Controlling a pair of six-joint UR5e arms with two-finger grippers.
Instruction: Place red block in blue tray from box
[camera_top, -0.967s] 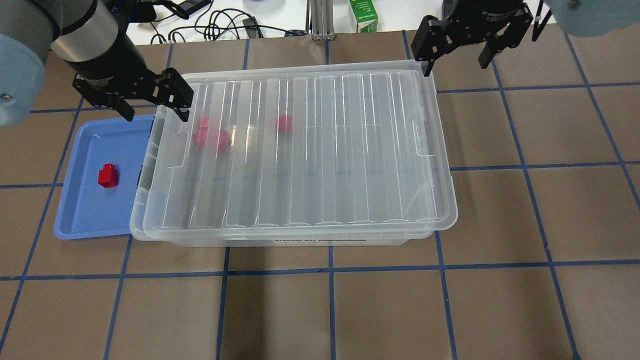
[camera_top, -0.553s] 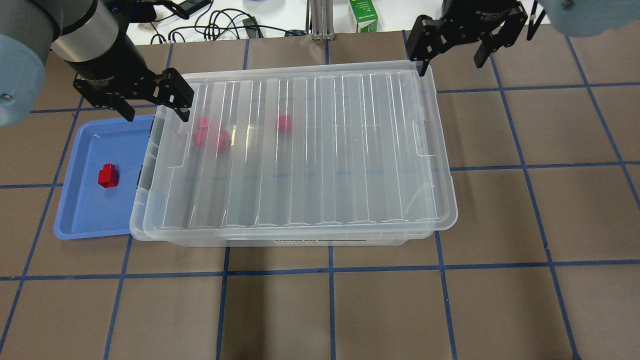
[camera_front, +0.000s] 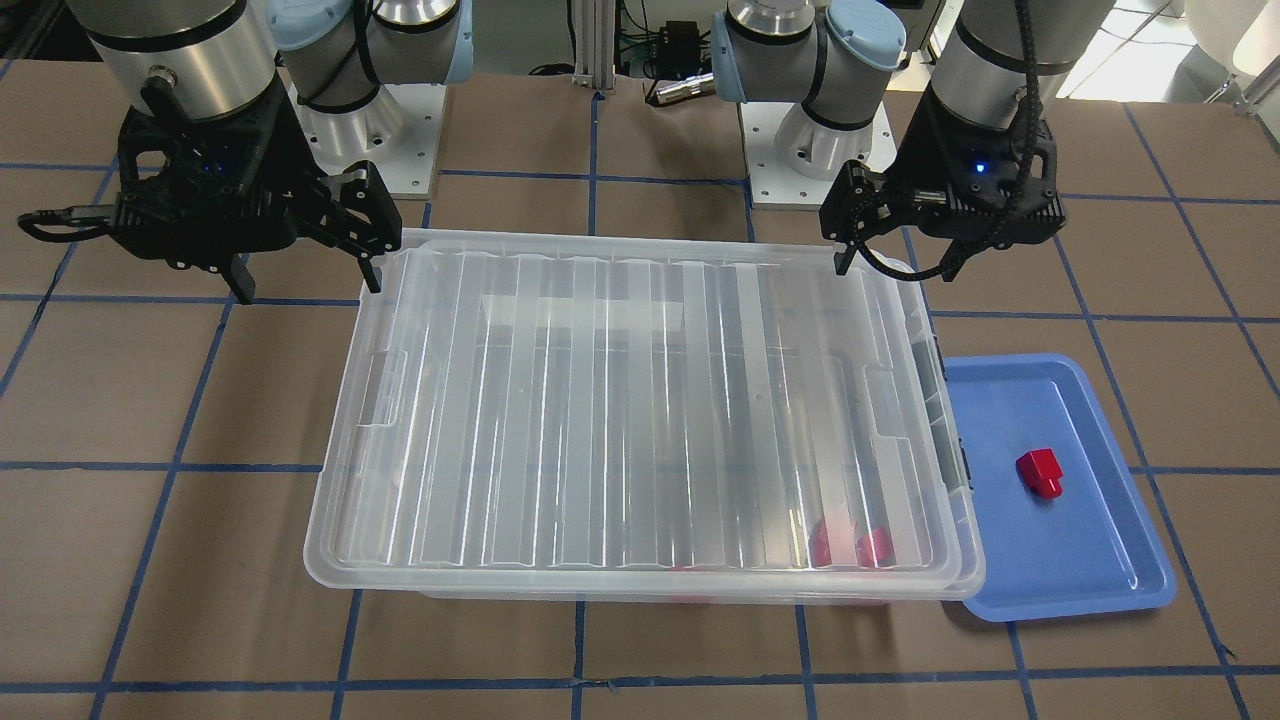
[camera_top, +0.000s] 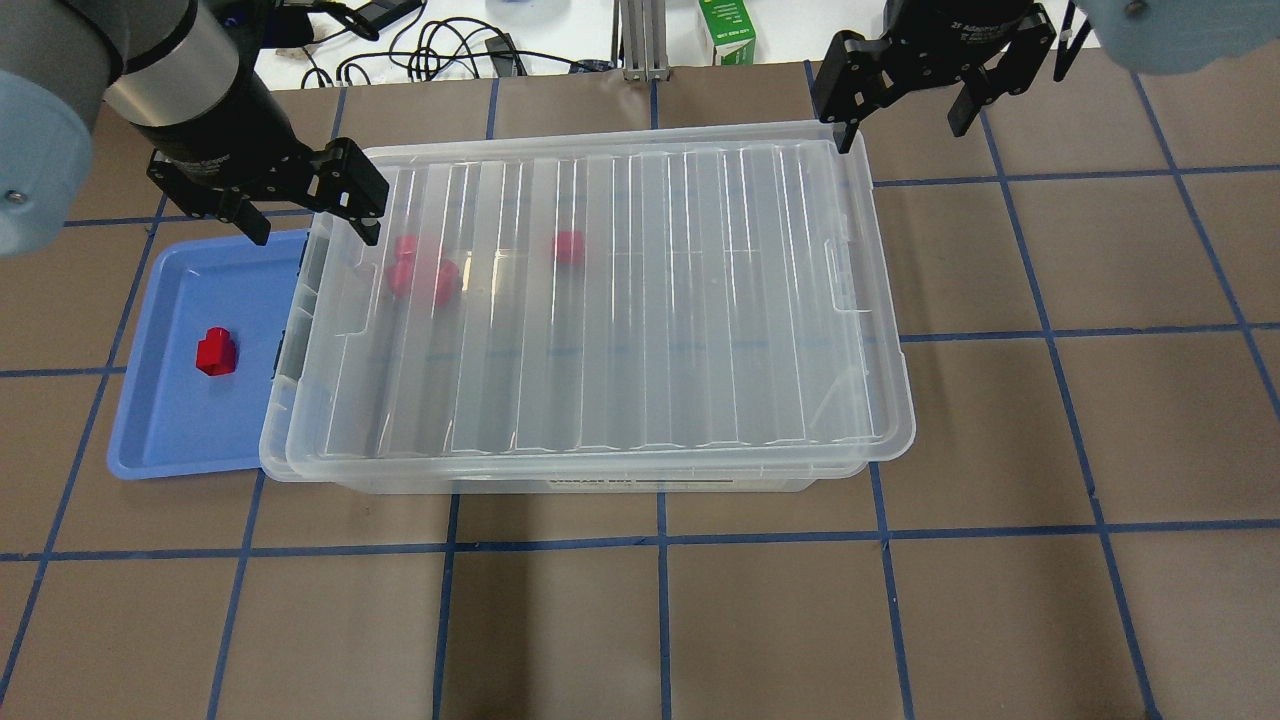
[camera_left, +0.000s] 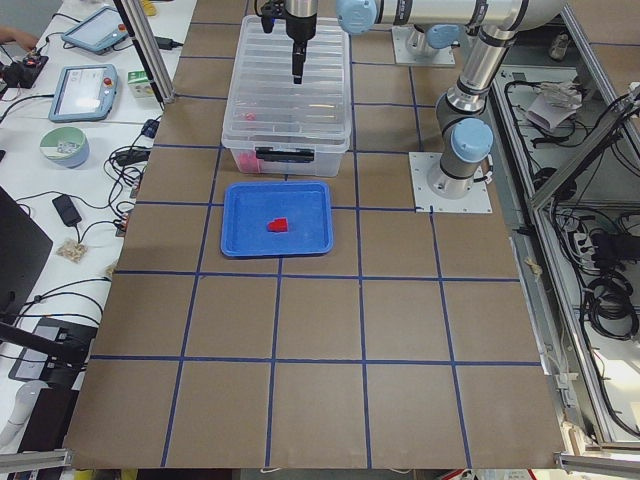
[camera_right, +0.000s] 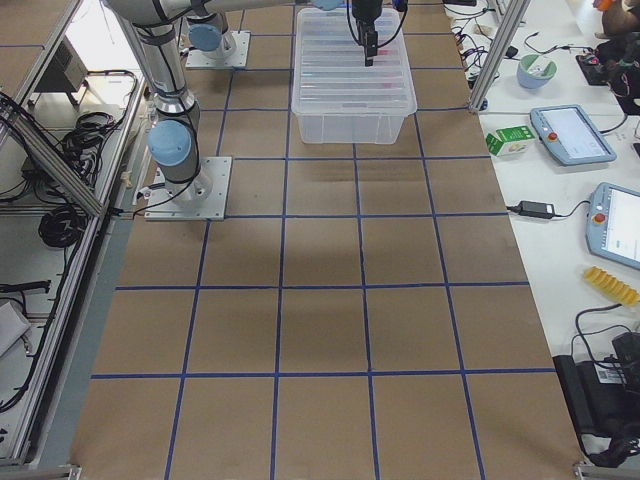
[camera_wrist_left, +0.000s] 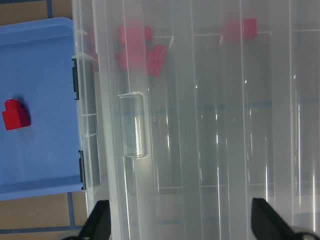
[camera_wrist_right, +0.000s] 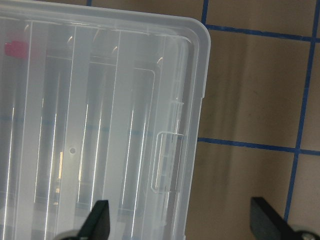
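The box (camera_top: 620, 300) stands mid-table with its ribbed clear lid lying on it, slightly askew. Several red blocks (camera_top: 420, 272) show blurred through the lid near its left back corner, and another (camera_top: 569, 247) lies further right. The blue tray (camera_top: 190, 430) touches the box's left end and holds one red block (camera_top: 215, 351). My left gripper (camera_top: 312, 225) is open and empty above the middle of the box's left end. My right gripper (camera_top: 905, 130) is open and empty above the middle of the box's right end. The left wrist view shows the tray (camera_wrist_left: 40, 155) and its block (camera_wrist_left: 16, 114).
Grey latches (camera_front: 940, 400) sit on the box end facing the tray. A green carton (camera_top: 727, 30), cables and a metal post (camera_top: 640, 40) lie beyond the table's far edge. Both arm bases (camera_front: 800, 140) stand on the robot's side of the box.
My right gripper has not moved, still open. The left gripper, box, tray and blocks have not moved.
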